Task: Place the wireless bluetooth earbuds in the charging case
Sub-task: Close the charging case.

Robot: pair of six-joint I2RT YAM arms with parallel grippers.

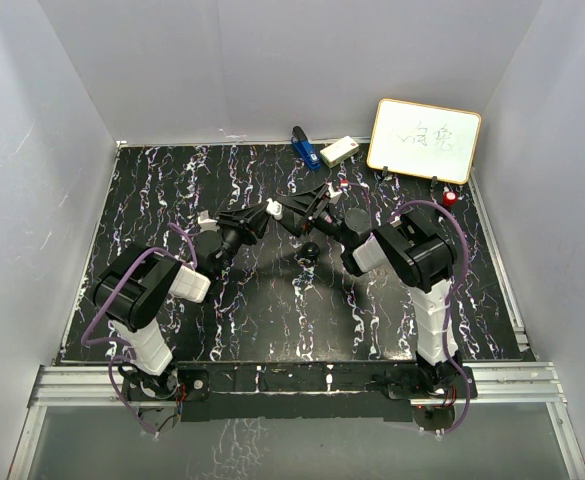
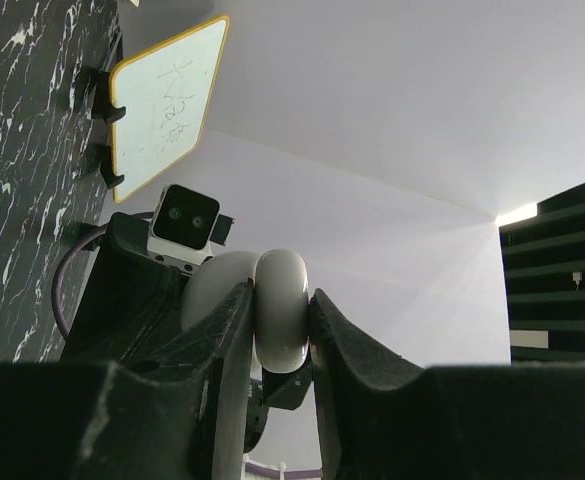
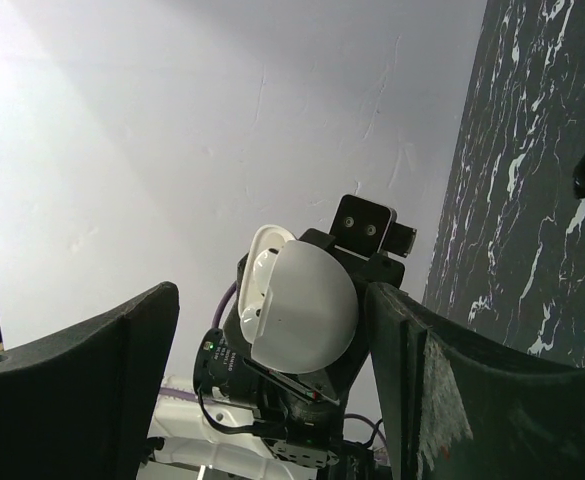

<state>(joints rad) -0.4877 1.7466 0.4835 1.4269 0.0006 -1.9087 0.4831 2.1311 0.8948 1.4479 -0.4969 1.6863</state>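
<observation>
White plastic charging case [image 3: 307, 310] is held up off the desk [image 1: 272, 320] with its lid ajar. It is clenched edge-on in the left pincer [image 2: 280, 300]. Facing it, the right pincer [image 3: 272, 295] is spread wide, gripping and touching nothing. I cannot pick out the earbuds for certain. Something pale sits inside the opened shell, but it is too unclear to name. I judge the case presented and opened, with seating the earbuds not yet confirmed.

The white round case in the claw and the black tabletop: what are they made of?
The case looks like smooth, glossy white plastic, with soft highlights on its rounded shell. The tabletop looks like a black marble-patterned sheet, white veins on black; printed or real stone, I cannot tell.
</observation>
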